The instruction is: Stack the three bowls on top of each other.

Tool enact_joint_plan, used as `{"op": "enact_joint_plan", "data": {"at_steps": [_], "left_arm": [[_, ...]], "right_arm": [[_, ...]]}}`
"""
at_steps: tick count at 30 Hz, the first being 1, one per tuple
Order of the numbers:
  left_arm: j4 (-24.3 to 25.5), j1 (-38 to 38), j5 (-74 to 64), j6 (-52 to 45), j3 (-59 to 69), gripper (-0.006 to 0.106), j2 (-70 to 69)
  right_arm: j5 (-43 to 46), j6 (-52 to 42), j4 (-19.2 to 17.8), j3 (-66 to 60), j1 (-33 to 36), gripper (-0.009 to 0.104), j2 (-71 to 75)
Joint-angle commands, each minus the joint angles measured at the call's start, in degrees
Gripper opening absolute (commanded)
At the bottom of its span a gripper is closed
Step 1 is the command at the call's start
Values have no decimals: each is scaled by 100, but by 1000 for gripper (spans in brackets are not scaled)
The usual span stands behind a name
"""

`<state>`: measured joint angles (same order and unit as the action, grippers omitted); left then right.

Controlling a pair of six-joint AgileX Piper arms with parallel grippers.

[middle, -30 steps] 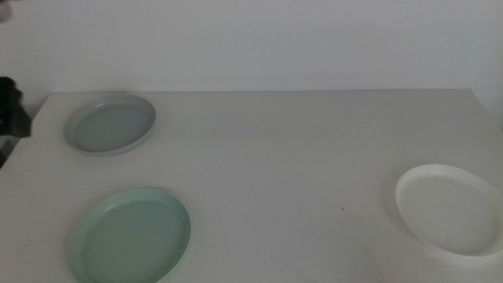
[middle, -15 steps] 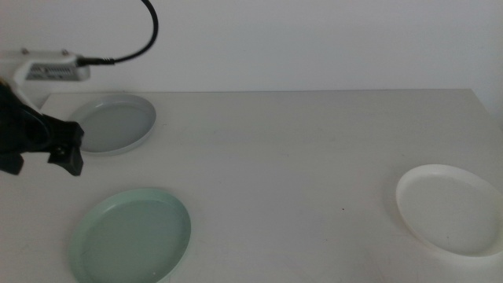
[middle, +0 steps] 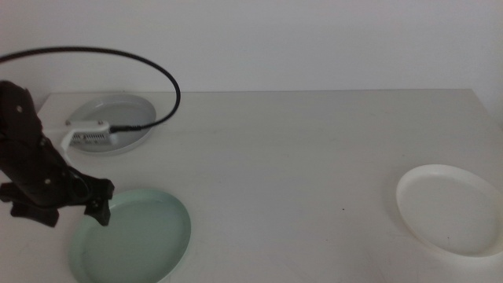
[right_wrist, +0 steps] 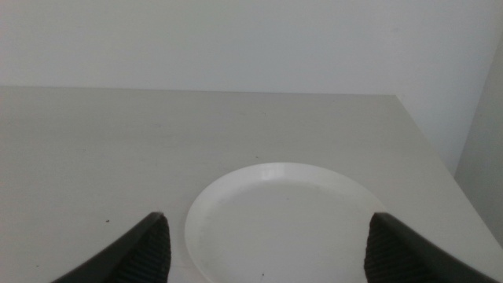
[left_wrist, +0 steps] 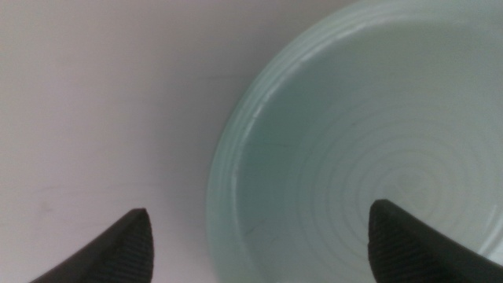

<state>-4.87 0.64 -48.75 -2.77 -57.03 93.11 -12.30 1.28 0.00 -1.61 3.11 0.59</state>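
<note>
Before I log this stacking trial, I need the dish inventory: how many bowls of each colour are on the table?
Pale grey bowl: 1
Mint green bowl: 1
White bowl: 1
Total: 3 bowls, all lying apart, none stacked.

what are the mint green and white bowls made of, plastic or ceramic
Mint green bowl: likely moulded plastic or melamine, with a satin finish, faint concentric rings inside and a soft sheen on the rim. White bowl: smooth, matte, thin low rim, probably the same. Ceramic cannot be ruled out.
</note>
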Motion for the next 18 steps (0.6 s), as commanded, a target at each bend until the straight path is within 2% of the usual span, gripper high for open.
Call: {"op": "enact_joint_plan", "data": {"at_steps": [1,15,18], "left_arm": [[-194,0,189,-39,-52,105,-13],[-386,0,207,-202,-1,105,756],[-370,0,181,-202,-1,102,839]], "right_arm": [[464,-36,-54,35,-5,63,150],[464,-36,-54,35,-5,63,150],[464,-36,-54,35,-5,63,150]]}}
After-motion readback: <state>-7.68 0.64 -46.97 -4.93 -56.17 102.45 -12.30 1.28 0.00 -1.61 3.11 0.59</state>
